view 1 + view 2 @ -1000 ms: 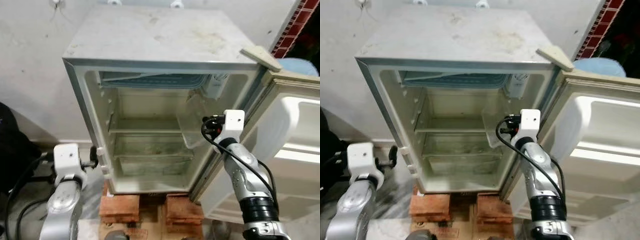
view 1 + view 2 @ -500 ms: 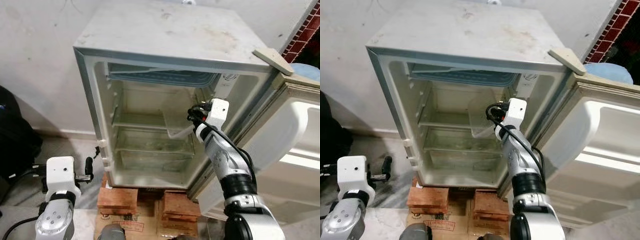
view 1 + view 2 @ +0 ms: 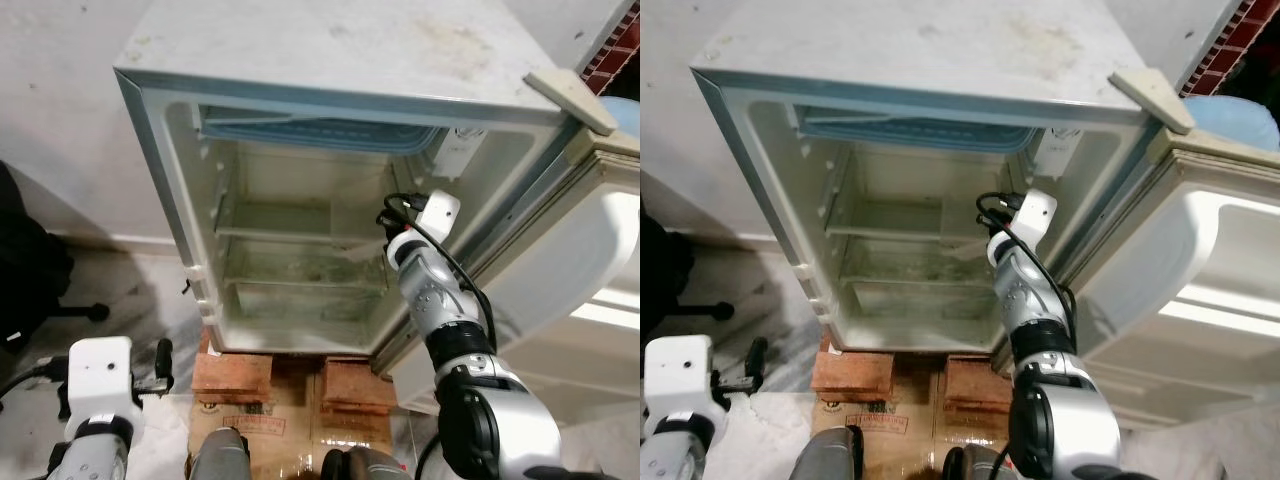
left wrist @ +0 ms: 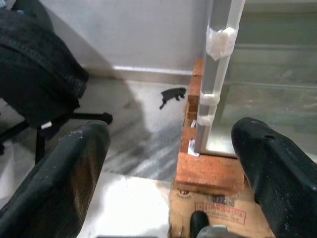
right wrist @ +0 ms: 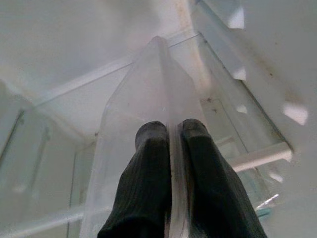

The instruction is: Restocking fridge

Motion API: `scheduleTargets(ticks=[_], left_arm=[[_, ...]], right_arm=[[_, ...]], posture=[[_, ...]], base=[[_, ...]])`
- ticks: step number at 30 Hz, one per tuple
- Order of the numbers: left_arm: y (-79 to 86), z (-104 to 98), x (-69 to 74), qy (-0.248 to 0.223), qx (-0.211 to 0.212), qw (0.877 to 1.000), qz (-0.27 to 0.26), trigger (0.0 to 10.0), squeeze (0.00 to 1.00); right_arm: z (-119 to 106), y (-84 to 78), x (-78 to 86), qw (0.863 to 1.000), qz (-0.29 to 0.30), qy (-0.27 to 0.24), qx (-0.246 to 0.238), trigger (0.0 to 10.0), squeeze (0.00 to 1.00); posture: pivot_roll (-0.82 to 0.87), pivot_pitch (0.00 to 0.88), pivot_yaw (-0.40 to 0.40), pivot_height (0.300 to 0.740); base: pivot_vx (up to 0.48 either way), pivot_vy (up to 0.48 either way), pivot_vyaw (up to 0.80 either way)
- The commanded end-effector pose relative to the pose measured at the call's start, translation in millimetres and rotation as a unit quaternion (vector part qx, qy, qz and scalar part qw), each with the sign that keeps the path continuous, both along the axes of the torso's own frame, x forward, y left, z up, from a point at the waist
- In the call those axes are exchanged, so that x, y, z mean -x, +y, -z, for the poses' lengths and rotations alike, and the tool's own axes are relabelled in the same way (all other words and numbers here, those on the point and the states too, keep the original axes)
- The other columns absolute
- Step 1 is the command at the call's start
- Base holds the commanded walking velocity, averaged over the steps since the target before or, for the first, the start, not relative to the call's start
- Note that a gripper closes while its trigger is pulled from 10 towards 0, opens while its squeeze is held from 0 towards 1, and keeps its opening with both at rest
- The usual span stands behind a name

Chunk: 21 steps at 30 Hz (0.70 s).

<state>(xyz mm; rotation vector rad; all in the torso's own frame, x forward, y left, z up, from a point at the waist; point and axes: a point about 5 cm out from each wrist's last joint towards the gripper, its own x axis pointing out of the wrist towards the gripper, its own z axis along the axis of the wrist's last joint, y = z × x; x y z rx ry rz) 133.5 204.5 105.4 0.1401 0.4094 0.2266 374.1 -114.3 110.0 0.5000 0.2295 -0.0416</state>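
A small white fridge point(image 3: 330, 60) stands with its door point(image 3: 600, 260) swung wide to the right. My right gripper point(image 5: 173, 130) reaches into the cabinet at mid height, on the right side. Its black fingers point(image 5: 148, 163) are shut on the thin wall of a clear plastic container point(image 5: 143, 89), held over the glass shelf point(image 3: 290, 238). In the head view the right gripper point(image 3: 385, 232) sits beside the fridge's right inner wall. My left gripper point(image 4: 171, 131) hangs low at the fridge's lower left corner, open and holding nothing.
The fridge rests on red bricks point(image 3: 232, 375) with a cardboard box point(image 3: 280, 430) in front. A glass shelf sits above the cabinet's empty bottom. Dark clothing on a black chair point(image 4: 39, 74) stands on the left. Marble floor point(image 4: 143, 144) lies between.
My right gripper has carried the clear container deeper into the fridge, toward the shelf. My left arm has moved. The camera has shifted too.
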Motion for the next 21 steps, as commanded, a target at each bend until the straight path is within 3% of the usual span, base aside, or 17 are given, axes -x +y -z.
scheduleTargets(ticks=[1,10,17,18,21], left_arm=[[-2.0,-4.6,5.9,0.004,0.006,1.0,0.003,10.0,0.0],[-10.1,-10.5,19.2,0.017,0.021,1.0,0.007,10.0,0.0],[-12.1,-12.7,21.8,0.02,0.025,0.999,0.008,10.0,0.0],[-12.4,-13.1,22.1,0.021,0.026,0.999,0.008,10.0,0.0],[-12.8,-13.3,21.9,0.022,0.027,0.999,0.007,10.0,0.0]], right_arm=[[11.6,1.1,2.7,0.999,0.015,0.03,-0.017,10.0,0.0],[-1.3,4.5,-7.1,0.998,0.052,0.019,-0.039,10.0,0.0],[-9.8,2.8,-12.0,0.997,0.07,0.013,-0.034,10.0,0.0],[-12.9,3.5,-13.4,0.997,0.069,0.009,-0.024,10.0,0.91],[-17.6,5.3,-15.5,0.998,0.066,-0.001,-0.024,10.0,1.0]], posture=[[0.34,0.232,-0.1,0.74],[0.37,0.273,-0.103,0.74],[0.38,0.283,-0.104,0.74],[0.38,0.283,-0.104,0.74],[0.38,0.281,-0.107,0.74]], base=[[0.0,0.0,0.0],[0.0,0.0,0.0],[0.0,0.0,0.0],[0.0,0.0,0.0],[0.0,0.0,0.0]])
